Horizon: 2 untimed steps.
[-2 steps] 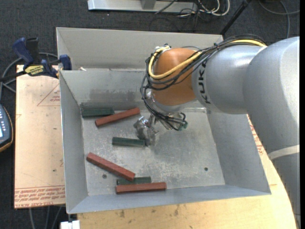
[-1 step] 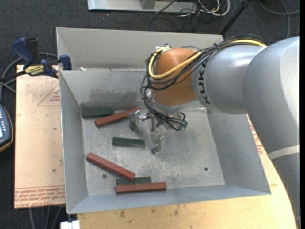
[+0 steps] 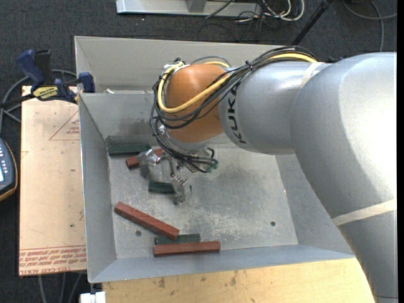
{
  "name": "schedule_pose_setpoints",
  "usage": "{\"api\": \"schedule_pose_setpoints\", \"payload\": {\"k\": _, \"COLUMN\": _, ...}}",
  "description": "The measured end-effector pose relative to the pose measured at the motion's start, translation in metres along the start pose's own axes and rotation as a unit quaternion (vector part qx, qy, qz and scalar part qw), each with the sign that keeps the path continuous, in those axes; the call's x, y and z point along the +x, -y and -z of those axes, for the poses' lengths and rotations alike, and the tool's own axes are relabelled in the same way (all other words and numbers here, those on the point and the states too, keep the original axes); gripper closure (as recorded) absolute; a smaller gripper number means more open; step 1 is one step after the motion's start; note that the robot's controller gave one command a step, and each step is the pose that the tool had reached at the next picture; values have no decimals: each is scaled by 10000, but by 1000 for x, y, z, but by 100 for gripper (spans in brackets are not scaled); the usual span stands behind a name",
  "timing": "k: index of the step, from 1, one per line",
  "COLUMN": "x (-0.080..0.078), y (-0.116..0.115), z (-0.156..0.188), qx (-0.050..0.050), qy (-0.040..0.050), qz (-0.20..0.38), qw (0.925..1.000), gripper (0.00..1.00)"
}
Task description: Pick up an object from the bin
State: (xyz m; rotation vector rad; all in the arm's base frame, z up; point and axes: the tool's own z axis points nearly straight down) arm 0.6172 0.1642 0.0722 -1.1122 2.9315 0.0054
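Camera view: scuffed grey bin floor [image 3: 252, 194], dark carpet [image 3: 38, 17] outside; end effector [image 3: 169, 177] over central green block [image 3: 161, 187], grip unclear.

Grey bin [image 3: 96, 175], red-brown bar [image 3: 146, 220], dark-green block [image 3: 129, 147]

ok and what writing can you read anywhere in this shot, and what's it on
"KUKA": on the grey arm, beside its orange cover.
The red blocks and green blocks in the bin: no print to be seen on them.
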Motion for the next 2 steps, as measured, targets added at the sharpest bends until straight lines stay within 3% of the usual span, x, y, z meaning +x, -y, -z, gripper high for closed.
{"api": "schedule_pose_setpoints", "payload": {"k": 1, "x": 2, "y": 3, "z": 0, "qx": 5, "qy": -10, "qz": -31, "qw": 10000, "gripper": 100}}
{"api": "schedule_pose_setpoints", "payload": {"k": 2, "x": 4, "y": -9, "z": 147, "qx": 28, "qy": 25, "qz": -221, "qw": 9997, "gripper": 100}}
